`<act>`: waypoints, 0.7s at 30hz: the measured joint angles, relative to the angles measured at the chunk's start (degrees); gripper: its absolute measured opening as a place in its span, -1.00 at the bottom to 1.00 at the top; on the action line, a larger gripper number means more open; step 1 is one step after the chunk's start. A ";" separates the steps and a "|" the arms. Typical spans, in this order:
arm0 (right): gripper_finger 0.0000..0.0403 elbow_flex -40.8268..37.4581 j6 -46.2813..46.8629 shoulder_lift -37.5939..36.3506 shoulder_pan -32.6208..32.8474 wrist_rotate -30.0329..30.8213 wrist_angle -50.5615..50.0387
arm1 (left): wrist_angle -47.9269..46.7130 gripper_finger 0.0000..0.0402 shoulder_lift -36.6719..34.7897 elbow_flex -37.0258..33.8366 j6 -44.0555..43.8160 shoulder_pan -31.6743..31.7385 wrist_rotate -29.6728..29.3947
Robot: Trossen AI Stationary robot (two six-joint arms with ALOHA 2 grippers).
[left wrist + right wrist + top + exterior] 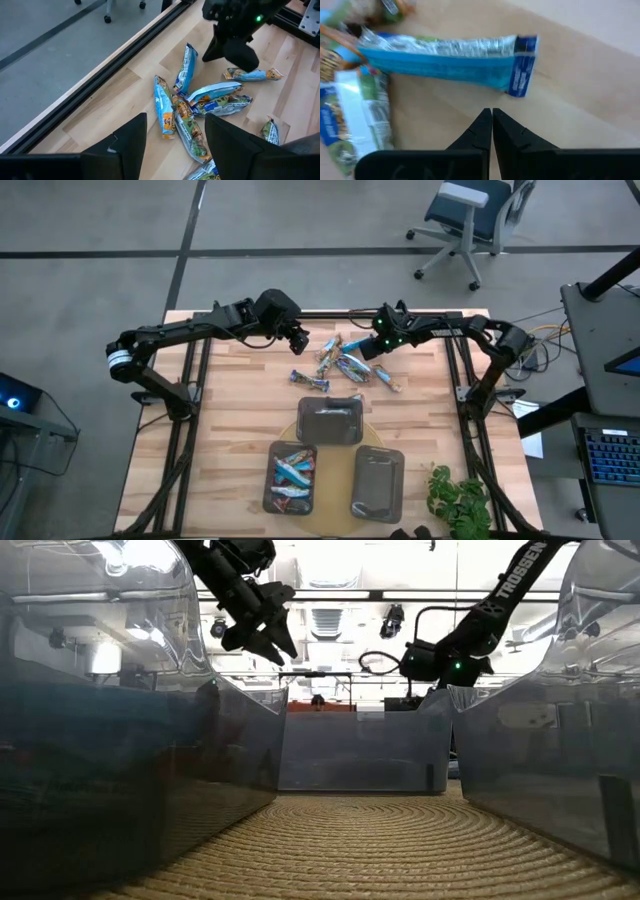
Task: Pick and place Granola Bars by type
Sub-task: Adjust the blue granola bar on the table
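Several granola bars in blue and tan wrappers lie in a loose pile (pixel 340 362) on the far middle of the wooden table, also seen in the left wrist view (pixel 200 100). My left gripper (pixel 298 340) hangs open above the table, left of the pile, its fingers (pixel 130 145) empty. My right gripper (pixel 366 348) is shut and low at the pile's right edge. Its tips (pixel 491 112) stop just short of a blue bar (pixel 445 62) that lies flat on the wood.
Three dark grey trays stand nearer on a round woven mat (pixel 370 840): one in the middle (pixel 300 408), one at the near left (pixel 268 480) with several bars inside, one at the near right (pixel 377 482). A single bar (pixel 310 379) lies apart. A plant (pixel 460 500) is at the near right.
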 joint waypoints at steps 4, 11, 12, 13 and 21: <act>-0.96 0.94 0.84 1.91 1.80 0.65 0.26 | 0.00 -0.09 0.00 0.00 -0.21 -0.06 0.00; -0.96 6.20 1.19 6.00 2.06 0.39 -0.76 | 0.00 -0.09 0.00 0.00 -0.43 -0.08 0.15; -0.96 7.12 1.17 6.59 2.06 0.46 -1.17 | -0.02 -0.09 0.00 0.00 -0.47 -0.08 0.16; -0.96 7.88 1.14 6.93 2.11 1.00 -1.51 | -0.02 -0.09 0.00 0.00 -0.48 -0.10 0.18; -0.96 12.49 0.86 8.97 2.82 8.15 -1.50 | -0.04 -0.09 0.00 0.00 -0.74 -0.10 0.17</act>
